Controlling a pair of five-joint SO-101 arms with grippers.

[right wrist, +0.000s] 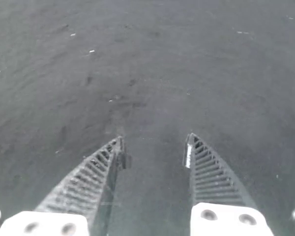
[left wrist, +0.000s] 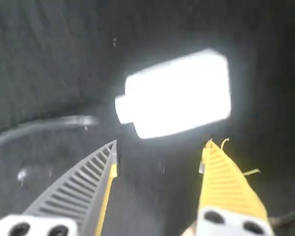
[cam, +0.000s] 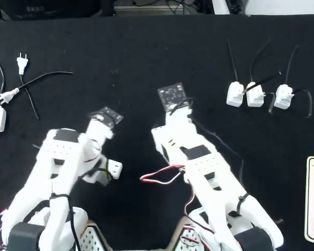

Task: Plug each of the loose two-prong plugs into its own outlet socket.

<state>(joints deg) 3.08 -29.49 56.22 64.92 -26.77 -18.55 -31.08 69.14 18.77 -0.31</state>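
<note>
The left gripper (left wrist: 157,150) is spread apart before a white block (left wrist: 174,101), too blurred and glaring to identify. The right gripper (right wrist: 155,142), also spread, hangs over the black table (right wrist: 137,59); a loose plug (cam: 22,63) lies far left.

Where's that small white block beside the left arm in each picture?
High view: white block lies low, left of centre, beside the left arm.
Left wrist view: white block just beyond the open left gripper.
Right wrist view: black cloth ahead of the right gripper.
Shared landmark: the black cloth.
</note>
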